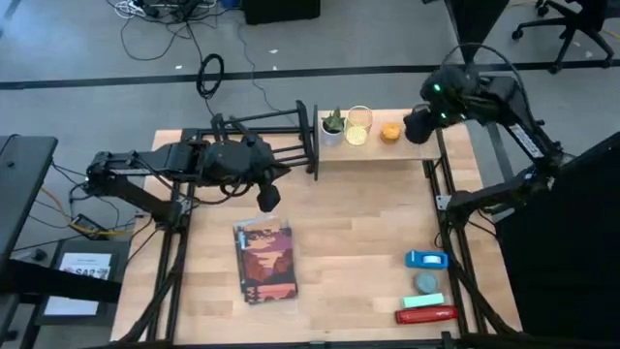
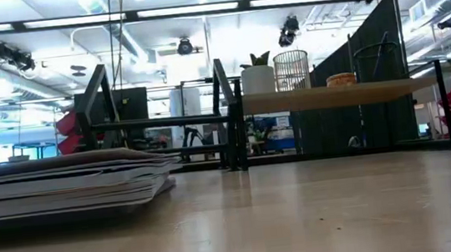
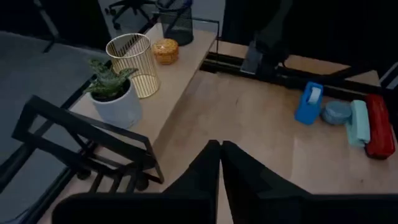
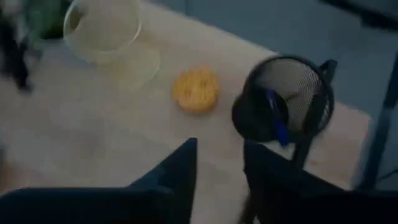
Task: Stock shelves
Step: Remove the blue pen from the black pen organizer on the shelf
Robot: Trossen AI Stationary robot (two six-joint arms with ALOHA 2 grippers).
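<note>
Shelves: one black rack (image 1: 266, 131), one wooden plank shelf (image 1: 383, 148) bearing four items; left gripper (image 3: 220, 163) closed, right gripper (image 4: 219, 163) open.

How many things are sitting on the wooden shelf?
4, in a row on the wooden shelf: a potted plant by the black rack, then a gold wire basket, a small orange tin, and a black mesh cup.

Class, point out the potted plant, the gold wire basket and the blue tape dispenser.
potted plant (image 3: 118, 102), left wrist view, white pot.
gold wire basket (image 3: 132, 65), left wrist view, wire wall.
blue tape dispenser (image 3: 308, 104), left wrist view, body.
</note>
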